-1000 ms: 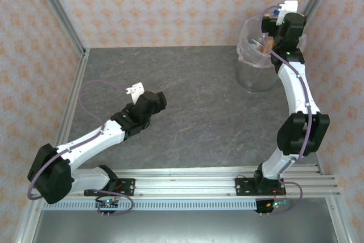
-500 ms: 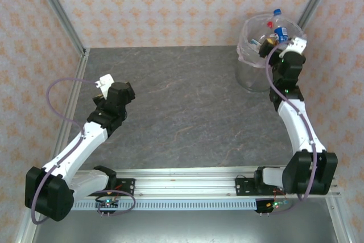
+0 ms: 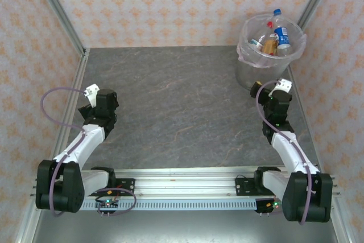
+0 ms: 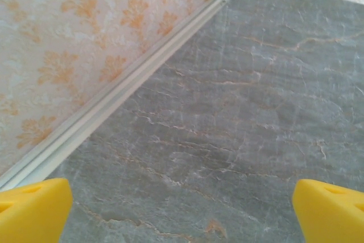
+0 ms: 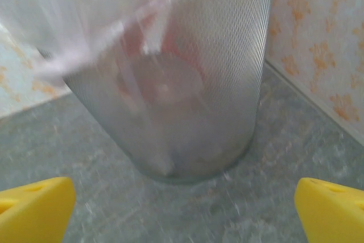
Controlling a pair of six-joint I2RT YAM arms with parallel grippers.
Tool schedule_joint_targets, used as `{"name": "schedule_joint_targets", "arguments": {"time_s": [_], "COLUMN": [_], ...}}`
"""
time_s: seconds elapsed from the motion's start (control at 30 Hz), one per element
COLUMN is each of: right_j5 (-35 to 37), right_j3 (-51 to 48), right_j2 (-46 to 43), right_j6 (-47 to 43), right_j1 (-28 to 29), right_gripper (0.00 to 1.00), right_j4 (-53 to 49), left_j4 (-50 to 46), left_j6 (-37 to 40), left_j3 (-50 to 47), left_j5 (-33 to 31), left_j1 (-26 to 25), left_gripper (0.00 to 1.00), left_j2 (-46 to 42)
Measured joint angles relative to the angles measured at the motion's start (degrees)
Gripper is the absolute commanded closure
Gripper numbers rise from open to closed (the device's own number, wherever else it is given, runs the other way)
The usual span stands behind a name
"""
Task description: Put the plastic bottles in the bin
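Now: the left gripper (image 3: 91, 91) sits low by the near-left wall, its yellow wedge-shaped fingertips (image 4: 34, 209) spread wide with nothing between them. The right gripper (image 3: 280, 87) is likewise released and empty, just short of the bin. Under both lies a matte grey stone-veined tabletop (image 3: 182, 101) with fine pale and rust cracks. In the far right corner stands a round tapered grey mesh wastebasket (image 3: 257, 78) with a crinkly clear plastic liner. Small clear plastic bottles (image 3: 271, 41) are heaped inside, and a blue-capped bottle (image 3: 281, 32) pokes above the rim.
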Motion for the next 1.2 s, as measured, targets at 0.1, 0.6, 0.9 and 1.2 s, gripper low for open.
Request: {"name": "schedule_joint_targets", "arguments": {"time_s": [0.1,0.6,0.9,1.2], "right_j5": [-0.3,-4.6,-3.7,0.1], "right_j3": [-1.9,-5.7,-11.0,-13.3], "right_j2": [3.3,16.5,16.0,27.3], "right_j6": [0.0,0.8,-0.9,-3.8], "right_j1": [0.0,0.0,0.0,4.7], "right_gripper": [0.01,0.01,0.01,0.01], "right_j4": [1.3,14.3,23.4,37.6], "left_j4": [4.0,31.3,40.2,41.8], "left_j6": [1.7,12.6,14.7,14.8], "left_j3": [-0.4,-6.3,-9.6,-9.6], "left_j5": [2.9,13.3,12.4,11.1], "left_j1": [0.0,-0.6,-2.4,-2.4], "left_gripper": [0.0,0.0,0.0,0.0], "left_j2": [2.6,17.3,19.4,19.4]}}
